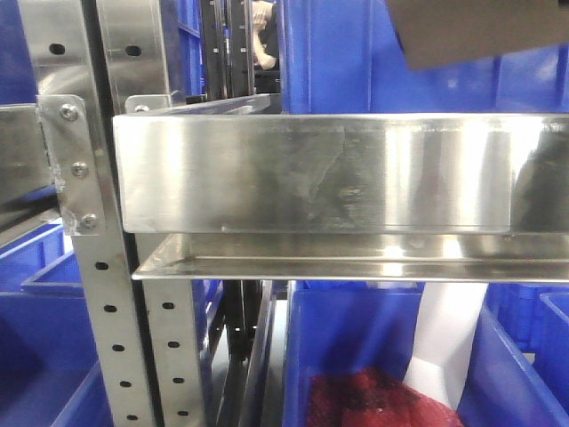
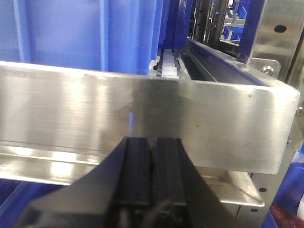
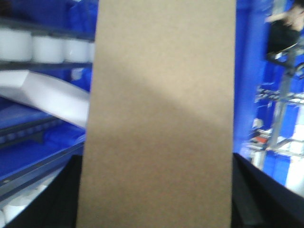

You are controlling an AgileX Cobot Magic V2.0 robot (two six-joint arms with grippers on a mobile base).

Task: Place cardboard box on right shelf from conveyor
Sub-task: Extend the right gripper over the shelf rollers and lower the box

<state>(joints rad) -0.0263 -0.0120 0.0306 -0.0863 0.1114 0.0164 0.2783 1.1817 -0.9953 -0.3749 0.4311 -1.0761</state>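
In the right wrist view the plain tan cardboard box [image 3: 161, 114] fills the middle of the frame. My right gripper [image 3: 156, 190] is shut on it, with a black finger against each side. In the front view a corner of the box [image 1: 480, 31] hangs at the top right, above the right shelf [image 1: 311, 169]. That shelf is shiny steel with a tall front lip. My left gripper [image 2: 152, 142] is shut on nothing and sits close in front of another steel shelf lip [image 2: 142, 109]. The conveyor is out of view.
A perforated steel upright [image 1: 98, 267] stands left of the right shelf. Blue bins [image 1: 356, 62] sit on and behind the shelf. A lower blue bin [image 1: 356, 329] holds red netting and a white bag. Blue bins and white rolls [image 3: 42, 47] lie left of the box.
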